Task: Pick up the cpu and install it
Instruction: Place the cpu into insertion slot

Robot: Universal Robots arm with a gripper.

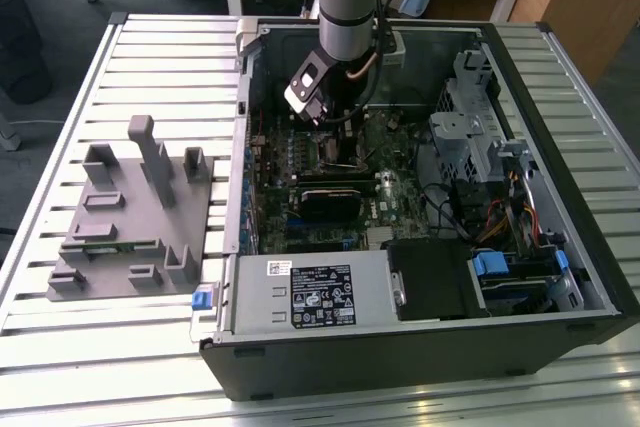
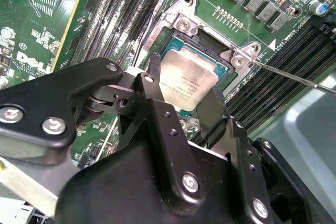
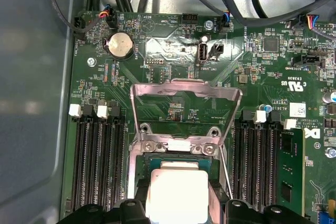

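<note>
A table (image 1: 150, 37) of pale metal slats carries two things. A grey plastic fixture (image 1: 125, 212) lies flat on it toward the exterior view's left. Just beside it, toward the right, rests an open black computer case (image 1: 420, 357).

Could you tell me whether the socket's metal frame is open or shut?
Open: the metal frame stands flipped up, clear of the cpu.

- The hand (image 2: 186, 81) is clasping the cpu (image 2: 190, 83) by two opposite edges between its black fingers (image 2: 155, 80).
- The cpu is lying over the metal-framed socket (image 2: 181, 23), directly below the hand.
</note>
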